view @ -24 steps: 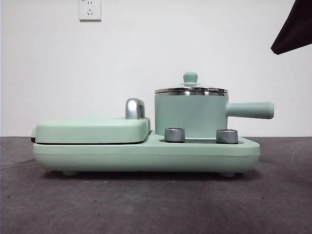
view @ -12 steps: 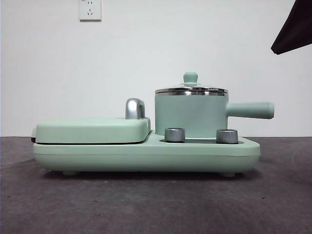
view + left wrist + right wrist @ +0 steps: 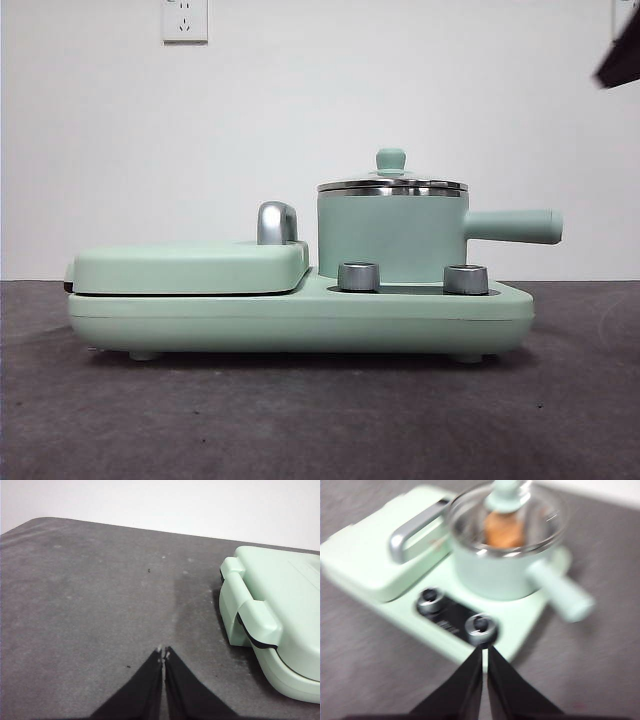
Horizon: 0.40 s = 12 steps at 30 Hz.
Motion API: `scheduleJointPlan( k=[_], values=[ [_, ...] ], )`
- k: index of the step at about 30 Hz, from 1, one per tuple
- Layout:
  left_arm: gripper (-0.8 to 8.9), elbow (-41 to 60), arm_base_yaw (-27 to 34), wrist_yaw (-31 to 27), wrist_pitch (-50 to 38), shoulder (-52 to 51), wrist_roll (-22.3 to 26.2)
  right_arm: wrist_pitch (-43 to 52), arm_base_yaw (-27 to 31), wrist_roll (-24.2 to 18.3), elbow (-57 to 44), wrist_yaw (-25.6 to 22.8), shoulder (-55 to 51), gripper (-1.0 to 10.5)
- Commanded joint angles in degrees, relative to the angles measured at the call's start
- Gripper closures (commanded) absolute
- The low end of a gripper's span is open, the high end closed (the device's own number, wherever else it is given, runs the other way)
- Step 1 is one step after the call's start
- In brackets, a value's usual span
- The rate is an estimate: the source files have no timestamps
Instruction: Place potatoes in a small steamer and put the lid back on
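A: From the front, what holds what?

B: The small steamer (image 3: 392, 238) stands on the right half of the cooker base (image 3: 300, 318), its straight handle pointing right. The lid (image 3: 392, 184) sits level on its steel rim, knob on top. From this level its inside is hidden. Left of it lies the flat griddle cover (image 3: 188, 266) with a chrome handle (image 3: 277, 222) behind. 2 metal dials (image 3: 359, 276) stand in front of the pot. A dark arm tip (image 3: 622, 58) shows at the top right corner, well apart from everything.

A: And the left wrist camera?

B: The left claw (image 3: 163, 653) has its 2 jaws pressed together, holding nothing, above bare grey table (image 3: 90, 590). The latched end of the griddle is near it, not touching.

A: The right wrist camera?

B: It is blurred. The right claw (image 3: 484, 650) also has its jaws together and empty, high up and well clear of the cooker. Through the glass lid (image 3: 506, 500) the potato (image 3: 504, 530), an orange-brown lump, sits inside the steamer (image 3: 492, 570).
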State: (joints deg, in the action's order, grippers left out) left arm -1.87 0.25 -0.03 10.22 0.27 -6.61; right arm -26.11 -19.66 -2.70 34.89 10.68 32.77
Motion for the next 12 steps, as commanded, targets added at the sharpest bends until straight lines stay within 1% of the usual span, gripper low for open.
scheduleJointPlan(
  k=[1,5,7,9,12],
  values=[
    [8.08,1.1,0.1,0.2,-0.8,-0.1,0.4,2.3,3.9,-3.5,-5.6,-0.3,-7.1,9.3],
    [8.08,1.1,0.1,0.2,-0.9,-0.1,0.4,7.2,9.6,-3.8,-15.0,-0.2,-17.5,9.3],
    [8.08,1.1,0.1,0.2,-0.9,-0.1,0.4,8.9,12.2,-3.1,-19.5,-0.1,-22.4,9.3],
    [8.08,1.1,0.1,0.2,-0.8,-0.1,0.4,10.8,13.8,-2.2,-23.1,-0.1,-26.5,9.3],
    [8.08,1.1,0.1,0.2,-0.8,-0.1,0.4,14.1,15.3,-2.2,-27.2,-0.2,-31.1,9.3]
  ],
)
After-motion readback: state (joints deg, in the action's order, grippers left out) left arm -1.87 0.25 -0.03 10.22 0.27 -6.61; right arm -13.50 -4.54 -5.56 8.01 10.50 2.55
